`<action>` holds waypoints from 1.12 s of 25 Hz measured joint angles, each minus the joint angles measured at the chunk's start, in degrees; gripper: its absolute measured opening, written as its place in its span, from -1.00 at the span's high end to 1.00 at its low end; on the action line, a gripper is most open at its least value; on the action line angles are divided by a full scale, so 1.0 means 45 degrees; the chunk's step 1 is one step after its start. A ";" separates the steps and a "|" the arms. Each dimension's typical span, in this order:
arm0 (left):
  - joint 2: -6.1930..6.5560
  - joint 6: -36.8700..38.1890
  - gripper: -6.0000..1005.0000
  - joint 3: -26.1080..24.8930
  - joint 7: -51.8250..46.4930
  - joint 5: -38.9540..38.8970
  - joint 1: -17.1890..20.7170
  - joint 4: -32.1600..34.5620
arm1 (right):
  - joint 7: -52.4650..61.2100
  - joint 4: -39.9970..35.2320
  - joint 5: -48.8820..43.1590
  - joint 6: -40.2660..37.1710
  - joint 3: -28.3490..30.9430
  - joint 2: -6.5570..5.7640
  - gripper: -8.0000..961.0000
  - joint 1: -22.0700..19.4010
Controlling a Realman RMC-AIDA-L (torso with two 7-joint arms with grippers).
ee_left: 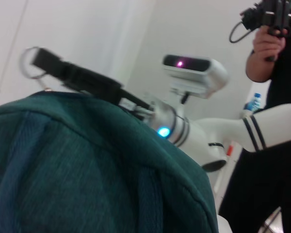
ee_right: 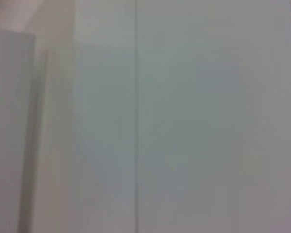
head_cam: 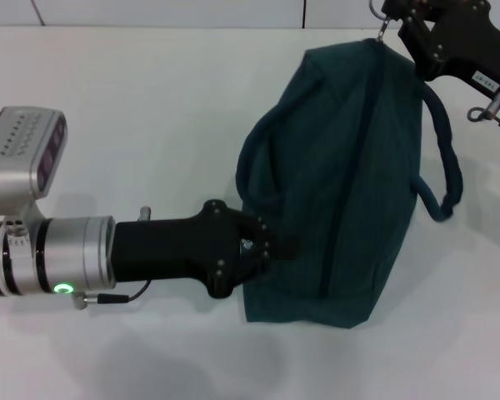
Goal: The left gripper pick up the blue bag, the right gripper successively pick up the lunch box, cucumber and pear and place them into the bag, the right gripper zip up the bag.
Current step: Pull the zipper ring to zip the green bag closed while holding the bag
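**Bag looks zipped, both grippers on it, and that's the risky bit**

Bag first: the dark teal-blue fabric bag with rope-like handles (head_cam: pixel 333 192) sits toward the far right part of the white table (head_cam: pixel 133 108), propped up with its zipper line running down the middle. Zip looks closed to me, so I'd guess this is the tail end of the task.

Left gripper (head_cam: pixel 267 246) is pinched narrow onto the bag's near-left lower corner, fabric bunched at its tips. Right gripper (head_cam: pixel 396 25) is up at the bag's top by the far edge, right where the zipper ends, but I can't tell whether it's clamped or loose.

What could go wrong:
- right arm pulls away while hooked on the zipper pull, dragging the bag over
- left lets go first and the bag flops
- the handle loop (head_cam: pixel 442 167) hanging near the right arm snags it

Lunch box, cucumber, pear: none visible.
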 joint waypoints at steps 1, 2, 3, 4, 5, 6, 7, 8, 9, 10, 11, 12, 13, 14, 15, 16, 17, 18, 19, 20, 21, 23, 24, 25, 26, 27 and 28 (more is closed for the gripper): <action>0.0016 0.0070 0.86 0.0002 0.0020 0.0107 -0.0001 0.0000 | 0.0005 0.0001 0.0002 0.0261 -0.0014 0.0009 0.95 0.0016; 0.0031 0.0101 0.86 0.0003 0.0025 0.0177 -0.0002 -0.0001 | 0.0010 0.0000 0.0006 0.0557 -0.0042 0.0023 0.95 0.0031; 0.0048 0.0128 0.86 0.0006 0.0029 0.0262 -0.0002 -0.0002 | 0.0011 0.0000 0.0007 0.0753 -0.0056 0.0033 0.95 0.0039; 0.0060 0.0136 0.86 0.0006 0.0030 0.0275 -0.0005 -0.0002 | 0.0014 0.0000 0.0008 0.1030 -0.0074 0.0046 0.95 0.0054; 0.0067 0.0138 0.86 0.0008 0.0030 0.0294 -0.0004 -0.0002 | 0.0026 0.0009 0.0008 0.1234 -0.0087 0.0058 0.95 0.0068; 0.0069 0.0138 0.86 0.0008 0.0031 0.0306 -0.0004 -0.0003 | 0.0047 0.0026 0.0009 0.1385 -0.0094 0.0066 0.95 0.0076; 0.0069 0.0138 0.86 -0.0004 0.0032 0.0328 -0.0004 -0.0003 | 0.0106 0.0058 0.0009 0.1464 -0.0102 0.0070 0.95 0.0087; 0.0070 0.0129 0.86 -0.0028 0.0034 0.0332 -0.0002 -0.0004 | 0.0218 0.0095 0.0009 0.1524 -0.0107 0.0073 0.95 0.0106; 0.0070 0.0102 0.86 -0.0054 0.0039 0.0332 0.0007 -0.0004 | 0.0374 0.0131 0.0010 0.1554 -0.0111 0.0074 0.95 0.0118; 0.0070 0.0044 0.86 -0.0122 0.0051 0.0325 0.0040 -0.0006 | 0.0570 0.0164 0.0016 0.1554 -0.0111 0.0075 0.95 0.0127; 0.0074 -0.0041 0.86 -0.0229 0.0071 0.0295 0.0092 -0.0006 | 0.0817 0.0172 0.0019 0.1541 -0.0112 0.0076 0.95 0.0129; 0.0082 -0.0116 0.86 -0.0346 0.0083 0.0276 0.0150 -0.0006 | 0.1212 0.0173 0.0025 0.1503 -0.0112 0.0076 0.95 0.0107; 0.0090 -0.0204 0.86 -0.0591 0.0098 0.0259 0.0249 -0.0002 | 0.1664 0.0174 0.0027 0.1450 -0.0112 0.0075 0.95 0.0071; 0.0104 -0.0299 0.86 -0.0934 0.0115 0.0244 0.0387 0.0014 | 0.2035 0.0175 0.0027 0.1403 -0.0112 0.0074 0.95 0.0050; 0.0120 -0.0360 0.86 -0.1219 0.0129 0.0234 0.0509 0.0058 | 0.2551 0.0175 0.0028 0.1335 -0.0096 0.0068 0.95 0.0023; 0.0128 -0.0416 0.86 -0.1482 0.0141 0.0226 0.0642 0.0139 | 0.3106 0.0176 0.0050 0.1238 -0.0082 0.0065 0.95 0.0004; 0.0133 -0.0515 0.86 -0.1752 0.0150 0.0223 0.0835 0.0282 | 0.3462 0.0176 0.0077 0.1149 -0.0073 0.0059 0.95 -0.0014; 0.0120 -0.0616 0.86 -0.1954 0.0153 0.0215 0.1018 0.0484 | 0.3846 0.0177 0.0116 0.1026 -0.0067 0.0048 0.95 -0.0035; 0.0089 -0.0692 0.86 -0.2111 0.0158 0.0208 0.1166 0.0670 | 0.4063 0.0181 0.0142 0.0910 -0.0061 0.0042 0.95 -0.0051; 0.0006 -0.0787 0.86 -0.2267 0.0164 0.0193 0.1355 0.0925 | 0.4332 0.0185 0.0172 0.0748 -0.0050 0.0030 0.95 -0.0077; -0.0068 -0.0840 0.86 -0.2388 0.0169 0.0181 0.1491 0.1171 | 0.4497 0.0186 0.0175 0.0623 -0.0035 0.0027 0.95 -0.0096; -0.0204 -0.0898 0.86 -0.2535 0.0172 0.0167 0.1720 0.1606 | 0.4656 0.0186 0.0226 0.0495 -0.0019 0.0024 0.95 -0.0100; -0.0237 -0.0915 0.86 -0.2603 0.0172 0.0157 0.1784 0.1764 | 0.4688 0.0185 0.0280 0.0474 -0.0008 0.0023 0.95 -0.0093; -0.0252 -0.0928 0.79 -0.2679 0.0169 0.0126 0.1823 0.1887 | 0.4696 0.0186 0.0300 0.0473 -0.0004 0.0023 0.95 -0.0078; -0.0249 -0.0935 0.73 -0.2894 0.0133 0.0108 0.1830 0.1939 | 0.4699 0.0185 0.0320 0.0474 0.0000 0.0021 0.95 -0.0053; -0.0240 -0.0935 0.67 -0.3173 0.0069 0.0092 0.1822 0.1987 | 0.4704 0.0186 0.0335 0.0484 0.0005 0.0021 0.95 -0.0007; -0.0223 -0.0920 0.60 -0.3563 -0.0023 0.0085 0.1802 0.2067 | 0.4706 0.0185 0.0339 0.0491 0.0006 0.0021 0.95 0.0017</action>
